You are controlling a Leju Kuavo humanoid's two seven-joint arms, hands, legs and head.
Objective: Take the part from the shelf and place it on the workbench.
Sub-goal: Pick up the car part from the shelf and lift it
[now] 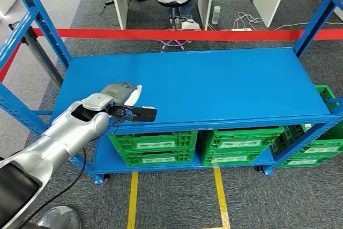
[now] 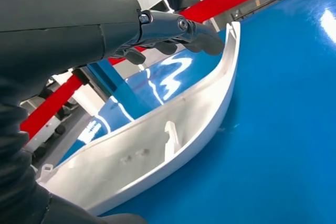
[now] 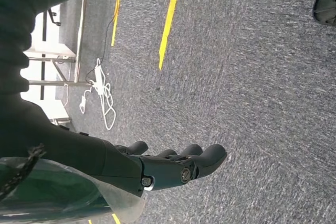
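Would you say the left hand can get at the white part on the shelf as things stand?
Probably yes: the left hand is already at the white part, fingers over its edge, nothing between them on the blue shelf.

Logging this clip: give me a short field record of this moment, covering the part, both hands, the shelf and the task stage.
part: white curved part, lying on the blue shelf top near its front left
left hand: left hand over the part, fingers reaching across its far edge; firm grip cannot be told
right hand: right hand hanging above grey floor, holding nothing, fingers apart
lower shelf: green crates
stage: part not yet lifted from the shelf
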